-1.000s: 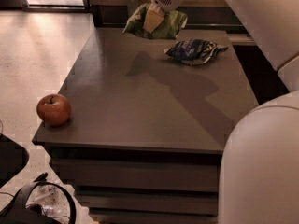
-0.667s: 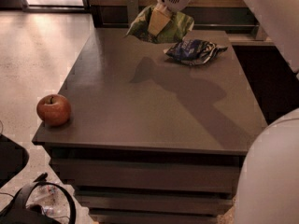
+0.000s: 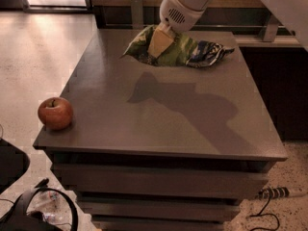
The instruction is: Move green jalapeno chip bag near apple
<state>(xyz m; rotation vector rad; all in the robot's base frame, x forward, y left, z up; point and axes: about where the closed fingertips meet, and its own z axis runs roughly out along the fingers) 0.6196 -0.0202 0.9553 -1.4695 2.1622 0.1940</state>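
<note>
The pincer point(image 3: 157, 53) grips the green bag point(image 3: 179, 52), lettering unreadable, above the far side of the table point(image 3: 192, 129), beside a blue bag point(image 3: 212, 52), well apart from the apple point(image 3: 55, 113) at the near-left corner

**Figure: arm and gripper, as I saw them from the operator station.** My arm point(image 3: 288, 4) entered at the upper right as a broad white link cut off by the top edge. The wrist housing point(image 3: 180, 6) was white and rounded, with a small vent grille on its face. It sat directly above the fingers and tilted down to the left. The gripper point(image 3: 156, 53) pointed downward beneath that housing. One tan finger point(image 3: 160, 41) showed as a wedge with its flat face toward the camera; the other lay hidden behind it. The fingers were closed on the green jalapeno chip bag point(image 3: 178, 52), which spread out to either side of them.
</note>
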